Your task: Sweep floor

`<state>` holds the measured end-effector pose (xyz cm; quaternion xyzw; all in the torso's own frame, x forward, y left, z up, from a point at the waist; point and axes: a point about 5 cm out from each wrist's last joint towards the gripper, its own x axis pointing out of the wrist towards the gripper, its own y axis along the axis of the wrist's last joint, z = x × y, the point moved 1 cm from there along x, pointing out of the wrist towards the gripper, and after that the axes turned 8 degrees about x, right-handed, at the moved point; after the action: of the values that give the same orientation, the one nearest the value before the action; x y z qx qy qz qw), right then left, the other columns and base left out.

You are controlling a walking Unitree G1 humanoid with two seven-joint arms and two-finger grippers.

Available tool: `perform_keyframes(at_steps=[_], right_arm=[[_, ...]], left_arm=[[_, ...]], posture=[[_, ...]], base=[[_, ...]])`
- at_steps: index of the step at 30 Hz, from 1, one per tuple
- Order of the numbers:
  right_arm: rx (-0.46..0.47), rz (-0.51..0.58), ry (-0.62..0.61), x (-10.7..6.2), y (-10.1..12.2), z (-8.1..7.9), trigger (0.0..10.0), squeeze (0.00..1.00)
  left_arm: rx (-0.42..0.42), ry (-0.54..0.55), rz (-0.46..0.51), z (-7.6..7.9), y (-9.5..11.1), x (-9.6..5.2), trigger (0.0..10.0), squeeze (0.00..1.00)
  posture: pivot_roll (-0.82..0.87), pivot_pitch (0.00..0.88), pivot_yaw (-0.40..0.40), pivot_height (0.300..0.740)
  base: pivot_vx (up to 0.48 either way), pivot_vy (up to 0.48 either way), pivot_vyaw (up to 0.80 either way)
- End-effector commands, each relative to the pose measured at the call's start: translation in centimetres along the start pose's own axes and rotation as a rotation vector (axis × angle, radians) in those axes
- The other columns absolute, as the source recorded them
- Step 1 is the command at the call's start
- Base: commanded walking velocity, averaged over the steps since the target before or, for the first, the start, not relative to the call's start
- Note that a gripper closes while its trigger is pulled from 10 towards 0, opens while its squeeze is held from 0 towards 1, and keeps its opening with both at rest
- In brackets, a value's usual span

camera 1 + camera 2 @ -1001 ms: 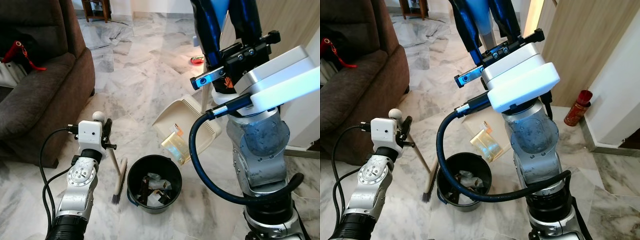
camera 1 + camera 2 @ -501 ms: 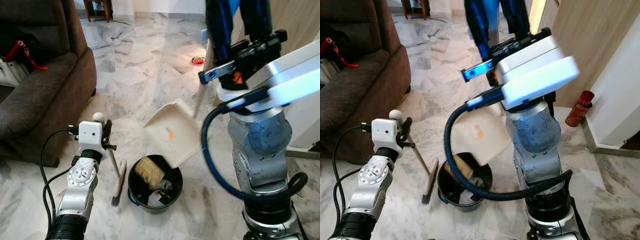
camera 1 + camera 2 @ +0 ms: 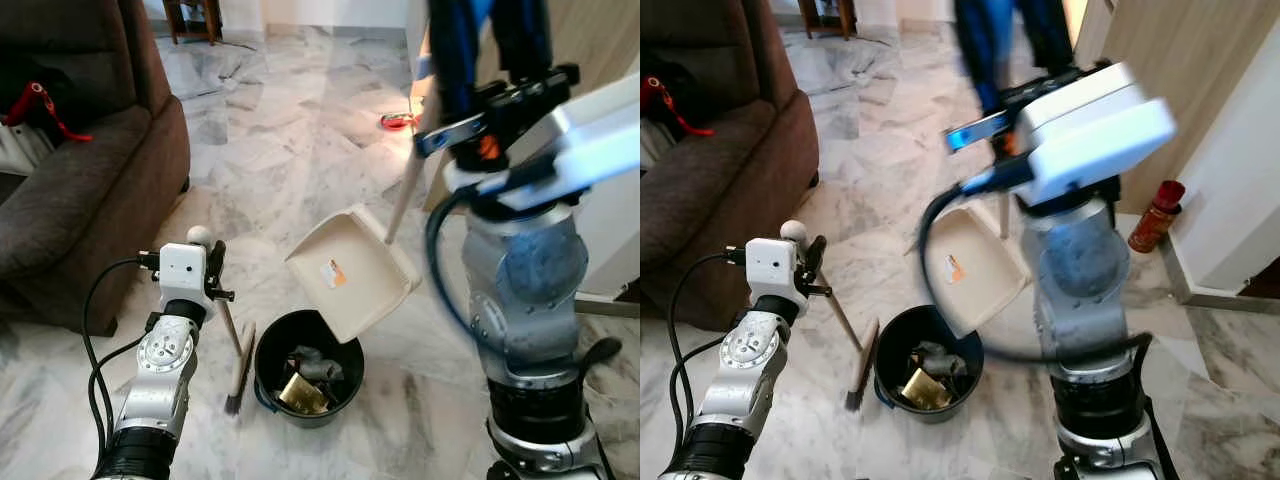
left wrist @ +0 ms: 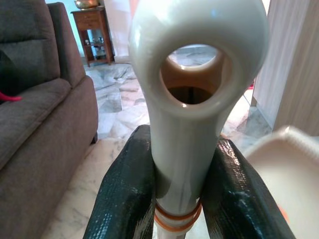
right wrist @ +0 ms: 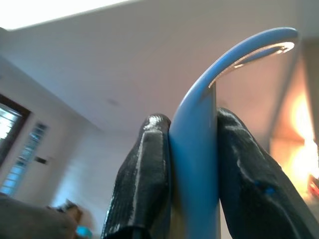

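Marble floor (image 3: 300, 130) beside brown sofa (image 3: 80, 170)

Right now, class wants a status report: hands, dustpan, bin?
Left hand shut on broom handle. Right hand shut on dustpan handle. Dustpan tipped over bin.

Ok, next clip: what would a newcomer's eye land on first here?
Probably the cream dustpan, tipped over the black bin in the middle of the marble floor, with scraps and a yellowish packet lying inside the bin. The right gripper is shut on the dustpan's blue handle high up, while the left gripper clamps the brush handle, bristles resting on the floor left of the bin.
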<state>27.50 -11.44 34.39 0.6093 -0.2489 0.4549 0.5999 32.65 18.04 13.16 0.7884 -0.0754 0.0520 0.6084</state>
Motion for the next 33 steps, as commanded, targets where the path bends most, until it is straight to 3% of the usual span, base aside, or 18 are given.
perform_keyframes(at_steps=[1, 3, 11, 16, 25, 33], right_arm=[[0.018, 0.027, -0.041, 0.1, 0.5, 0.6, 10.0, 0.00], [0.011, -0.011, -0.130, -0.3, -0.2, 2.2, 10.0, 0.00], [-0.070, -0.091, -0.237, -1.3, -1.3, 5.0, 10.0, 0.00], [-0.104, -0.222, -0.406, -3.7, -3.0, 8.5, 10.0, 0.00], [-0.158, -0.229, -0.430, -4.4, -2.8, 9.7, 10.0, 0.00], [-0.144, -0.235, -0.422, -4.2, -3.0, 9.7, 10.0, 0.00]], left_arm=[[0.011, -0.001, 0.067, 0.0, 1.3, 0.6, 10.0, 0.00], [0.012, -0.005, 0.063, 0.1, 1.2, 0.5, 10.0, 0.00], [0.007, -0.019, 0.056, 0.5, 1.0, 0.3, 10.0, 0.00], [0.005, -0.023, 0.060, 0.6, 1.0, 0.1, 10.0, 0.00], [0.002, -0.032, 0.055, 0.8, 0.9, -0.3, 10.0, 0.00], [0.010, -0.020, 0.051, 0.7, 0.9, -0.3, 10.0, 0.00]], posture=[[0.17, 0.093, -0.022, 0.740], [0.17, 0.090, -0.022, 0.740], [0.17, 0.078, -0.019, 0.740], [0.17, 0.072, -0.019, 0.740], [0.17, 0.069, -0.017, 0.740], [0.18, 0.088, -0.020, 0.740]], base=[[0.000, 0.000, 0.00], [0.000, 0.000, 0.00], [0.000, 0.000, 0.00], [0.000, 0.000, 0.00], [0.000, 0.000, 0.00], [0.000, 0.000, 0.00]])
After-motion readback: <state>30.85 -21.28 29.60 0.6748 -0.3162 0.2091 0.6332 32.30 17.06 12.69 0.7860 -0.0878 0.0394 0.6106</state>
